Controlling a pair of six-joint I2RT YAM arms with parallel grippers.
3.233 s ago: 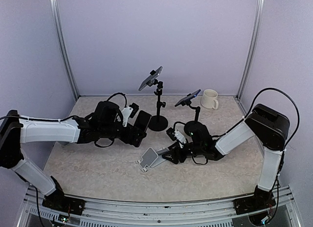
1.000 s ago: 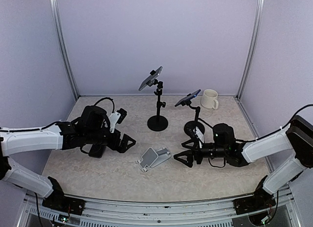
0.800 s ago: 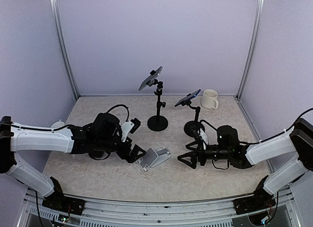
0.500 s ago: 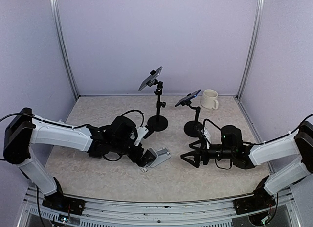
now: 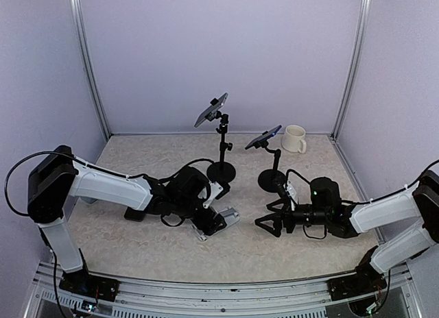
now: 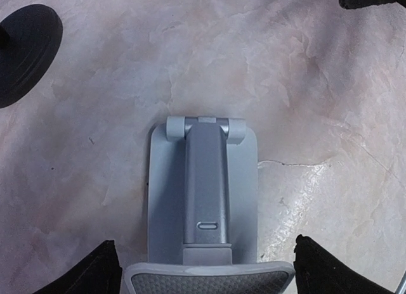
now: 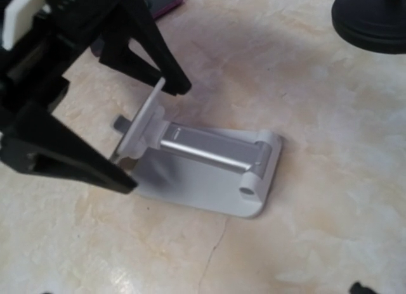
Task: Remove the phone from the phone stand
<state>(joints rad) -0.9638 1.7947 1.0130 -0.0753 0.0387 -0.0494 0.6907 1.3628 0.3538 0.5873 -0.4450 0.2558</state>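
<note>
Phone (image 7: 163,1) and phone stand (image 6: 203,180) already look parted. The stand's cradle is bare. A dark slab with a magenta edge lies flat on the table beyond the left arm, at the top edge of the right wrist view. It is probably the phone, though too little of it shows to be sure.

A few seconds ago the left gripper (image 6: 209,278) carried a black slab near the tripod base (image 6: 25,53). It then swung out to the left side of the table, and now it is back at the stand. Its fingers are spread wide, one on each side of the upright back plate, clamping nothing. I cannot tell whether the pads touch the plate's edges. The right gripper (image 5: 266,221), earlier right at the stand, has backed off to the right and hangs clear of the table, jaws wide and empty.

The removal seems done, so the left arm's return reads as steadying or tidying the stand.

The stand is matte grey and metal-looking, with a flat base plate with rounded corners and a slim arm hinged on a cylindrical knuckle. Its cradle lip carries a darker, finely textured pad. The tabletop (image 6: 304,85) is marbled beige with glossy patches and a hairline crack by the stand's corner.
</note>
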